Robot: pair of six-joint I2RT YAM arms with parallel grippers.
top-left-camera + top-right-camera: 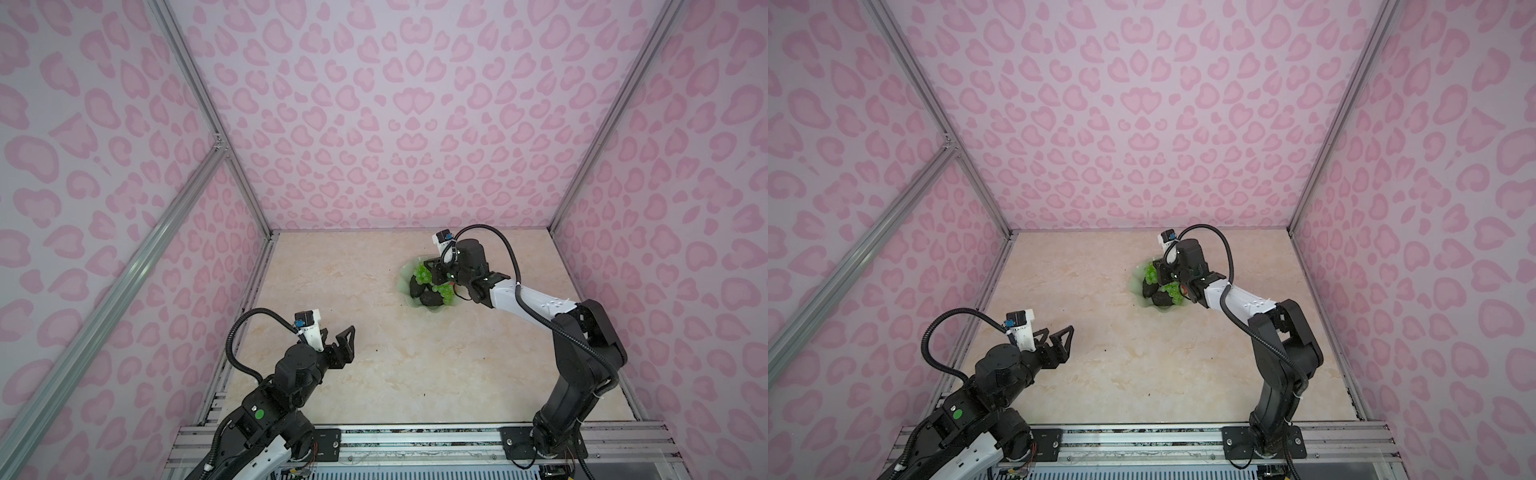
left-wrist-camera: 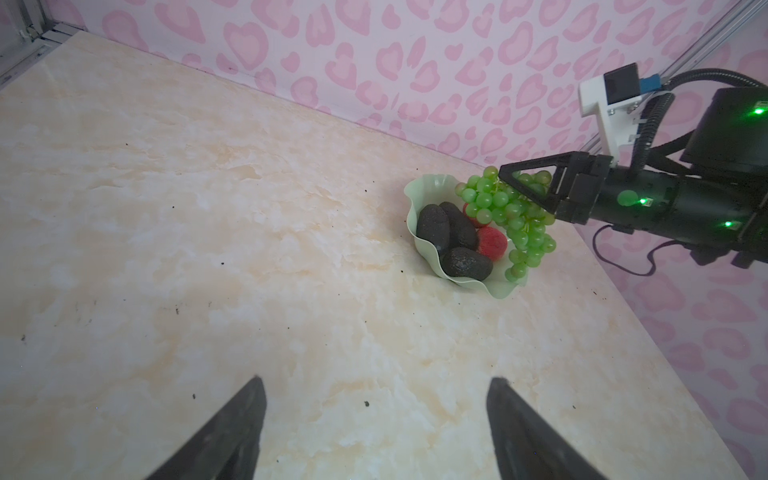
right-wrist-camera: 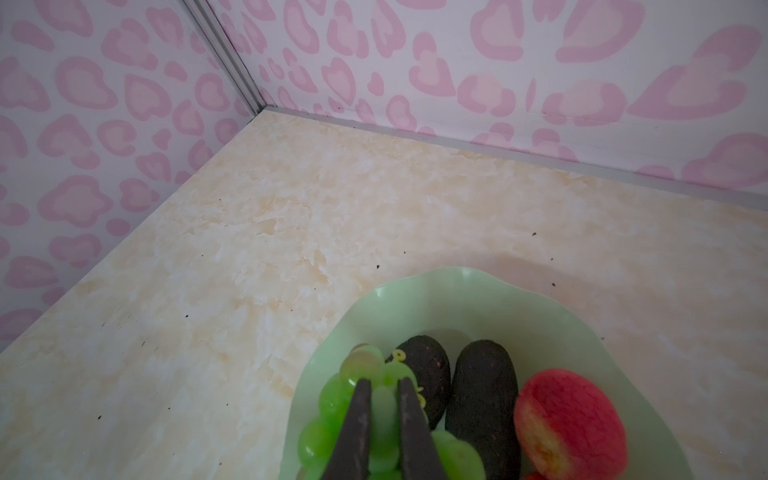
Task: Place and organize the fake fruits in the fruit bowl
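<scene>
In both top views we see the shallow pale mint-green glossy fruit bowl with a wavy rim (image 1: 404, 279). It stands on the beige marbled surface (image 1: 374, 374) toward the back right. It is well apart from the left end effector (image 1: 338, 332), whose black jaws stand wide over bare surface near the front left. The right end effector (image 1: 430, 268) reaches in over the bowl, and its wrist and arm hide the bowl's right side. A bunch of bright green glossy grapes (image 1: 1151, 274) shows around it, above the dark bumpy oval avocados (image 1: 1160, 298).

In the left wrist view, three avocados (image 2: 434, 226) lie touching one another inside the bowl (image 2: 415, 195). Two small round red fruits (image 2: 492, 244) sit just behind them. The right end effector (image 2: 519, 180) is clamped on the top of the grapes (image 2: 498, 203). The bunch hangs down across the red fruits, with its lowest grapes over the rim.

In the right wrist view, the right end effector (image 3: 383, 382) has its jaws narrow, pinching a grape of the bunch (image 3: 332, 399). Two avocados (image 3: 484, 395) and a red fruit with a yellowish patch (image 3: 569, 419) lie just beside it in the bowl (image 3: 457, 276). Dark specks (image 3: 378, 266) dot the surface, and pink-patterned walls (image 3: 124, 104) enclose it.
</scene>
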